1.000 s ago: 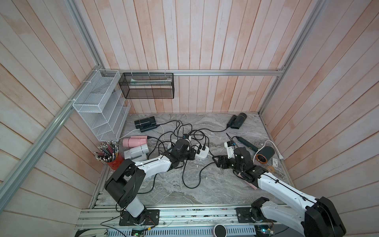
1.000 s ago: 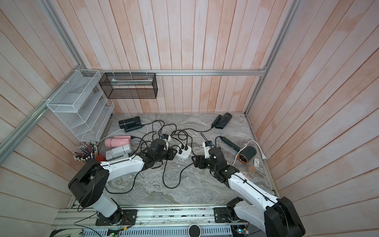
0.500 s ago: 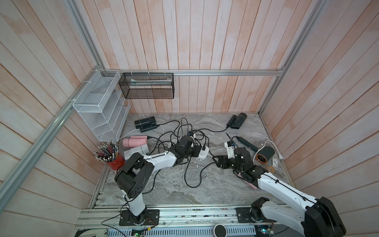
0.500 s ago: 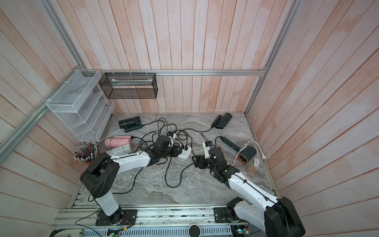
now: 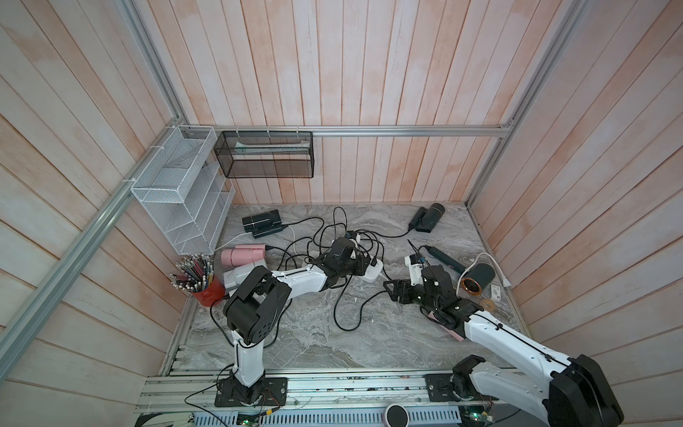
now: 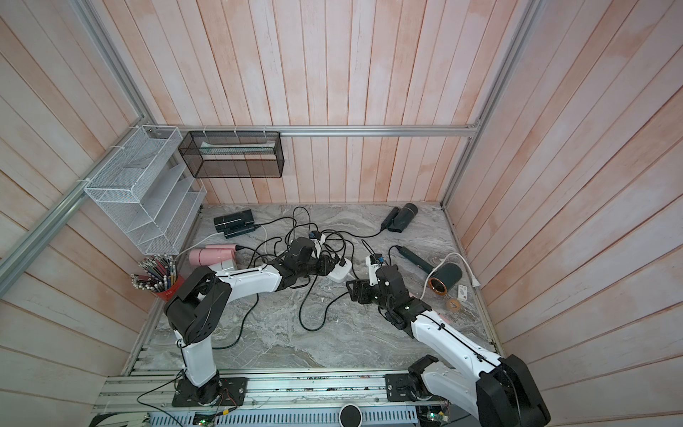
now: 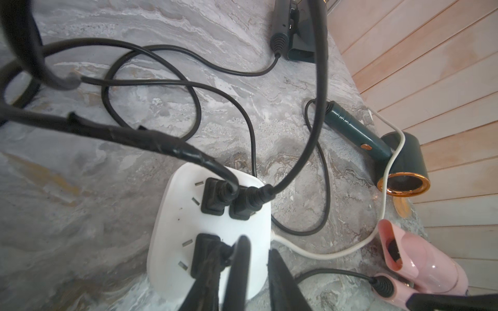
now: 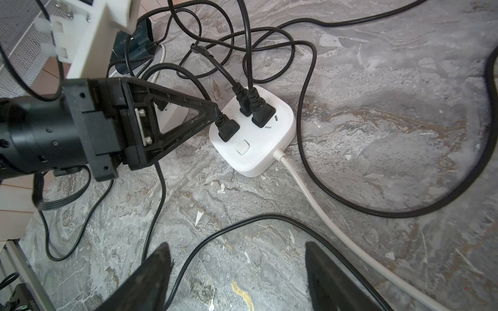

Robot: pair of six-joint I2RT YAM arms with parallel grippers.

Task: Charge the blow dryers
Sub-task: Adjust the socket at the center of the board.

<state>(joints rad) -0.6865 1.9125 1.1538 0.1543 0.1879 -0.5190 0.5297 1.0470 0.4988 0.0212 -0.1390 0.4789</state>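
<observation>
Left wrist view: the left gripper (image 7: 257, 246) hangs over the white power strip (image 7: 169, 215). Its jaws are slightly apart with a black cord between them, and one finger is beside a black plug (image 7: 206, 253) seated there. The right gripper (image 8: 237, 245) gapes wide and empty near the strip. A pink blow dryer (image 5: 244, 255) and a dark green blow dryer (image 5: 476, 277) lie on opposite sides of the strip, both clear of it.

Strip (image 8: 258, 161) is looking like glossy white plastic, pink dryer (image 7: 431, 258) smooth plastic too, table (image 8: 377, 134) is showing veined grey stone.
</observation>
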